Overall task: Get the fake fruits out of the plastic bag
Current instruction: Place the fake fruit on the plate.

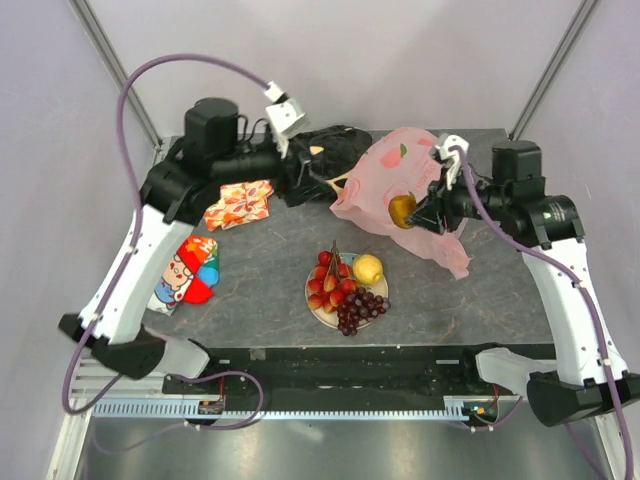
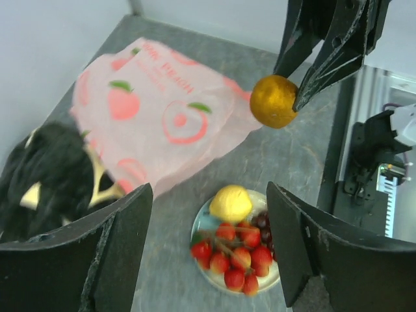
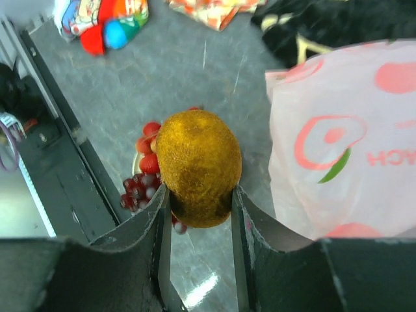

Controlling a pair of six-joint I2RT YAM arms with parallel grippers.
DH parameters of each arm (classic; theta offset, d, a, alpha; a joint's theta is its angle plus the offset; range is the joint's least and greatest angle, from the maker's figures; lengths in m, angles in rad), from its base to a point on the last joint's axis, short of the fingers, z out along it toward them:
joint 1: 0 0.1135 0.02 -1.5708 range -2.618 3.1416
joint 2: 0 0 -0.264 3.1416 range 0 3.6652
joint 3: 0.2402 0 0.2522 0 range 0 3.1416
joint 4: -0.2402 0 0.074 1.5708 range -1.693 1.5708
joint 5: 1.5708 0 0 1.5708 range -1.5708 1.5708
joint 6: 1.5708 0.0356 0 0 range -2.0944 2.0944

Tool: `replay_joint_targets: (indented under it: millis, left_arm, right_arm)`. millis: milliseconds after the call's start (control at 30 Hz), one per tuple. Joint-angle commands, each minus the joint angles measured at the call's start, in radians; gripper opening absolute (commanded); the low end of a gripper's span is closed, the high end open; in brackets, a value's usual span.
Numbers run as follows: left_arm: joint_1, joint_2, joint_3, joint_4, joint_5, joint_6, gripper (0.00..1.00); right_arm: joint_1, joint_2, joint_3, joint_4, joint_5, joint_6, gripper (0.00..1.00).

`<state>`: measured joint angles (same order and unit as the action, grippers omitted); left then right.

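Dark grey mottled table point(image 1: 262, 248), pale walls on three sides, metal frame posts at the far corners. Clock positions are read from the overhead view, 12 being the far edge.

Table centre, slightly toward 6: white plate point(image 1: 311, 306). On it are a cluster of red fruits point(image 1: 330, 282) on brown stems, a yellow lemon point(image 1: 368, 268) at the plate's 1 o'clock and a dark purple grape bunch point(image 1: 362, 308) at its 4 to 5 o'clock, partly over the rim.

1 o'clock on the table: pink plastic bag point(image 1: 385, 172), crumpled and lying flat, peach prints facing up.

Right gripper point(image 3: 199, 201): jaws clamped on a golden-brown fuzzy fruit point(image 3: 198, 162), one finger on each side. The fruit hangs clear of the table surface, high above the bag and outside it. In the right wrist view the plate lies beneath and beyond it.

Left gripper point(image 2: 208, 195): fingers wide apart, nothing between them. It sits near 12 o'clock, high above the black patterned cloth point(image 1: 335, 145), which touches the bag's 9 o'clock side.

10 o'clock: orange leaf-print cloth point(image 1: 240, 203), flat on the table. 8 o'clock: red-and-blue printed cloth point(image 1: 188, 272), at the table's left edge, well apart from the plate.
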<state>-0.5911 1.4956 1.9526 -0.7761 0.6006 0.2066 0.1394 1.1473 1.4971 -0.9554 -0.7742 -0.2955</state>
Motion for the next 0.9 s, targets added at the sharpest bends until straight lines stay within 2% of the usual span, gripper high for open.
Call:
replay_joint_targets:
  millis: [0, 33, 167, 233, 333, 533, 867]
  left_arm:
    - [0.063, -0.122, -0.243, -0.041, -0.137, -0.047, 0.79]
    - [0.074, -0.203, -0.314, -0.045, -0.139, -0.042, 0.79]
    - [0.111, -0.352, -0.438, -0.071, -0.098, 0.007, 0.79]
    - [0.193, -0.379, -0.463, -0.087, -0.064, -0.006, 0.79]
    - [0.298, -0.406, -0.455, -0.089, -0.012, -0.041, 0.79]
    - [0.424, -0.414, -0.443, -0.081, 0.108, -0.05, 0.77]
    - [0.496, -0.445, -0.478, -0.055, 0.14, -0.079, 0.77]
  right_arm:
    - [0.129, 0.035, -0.043, -0.052, 0.151, -0.088, 0.15]
    - [0.156, 0.054, -0.06, -0.066, 0.165, -0.124, 0.15]
    - [0.313, 0.092, -0.126, -0.105, 0.208, -0.174, 0.15]
    - [0.344, 0.109, -0.155, -0.082, 0.214, -0.151, 0.15]
    - [0.344, 0.138, -0.19, -0.045, 0.179, -0.08, 0.15]
    - [0.347, 0.204, -0.287, 0.02, 0.21, 0.054, 0.16]
    - [0.347, 0.304, -0.288, 0.116, 0.211, 0.191, 0.23]
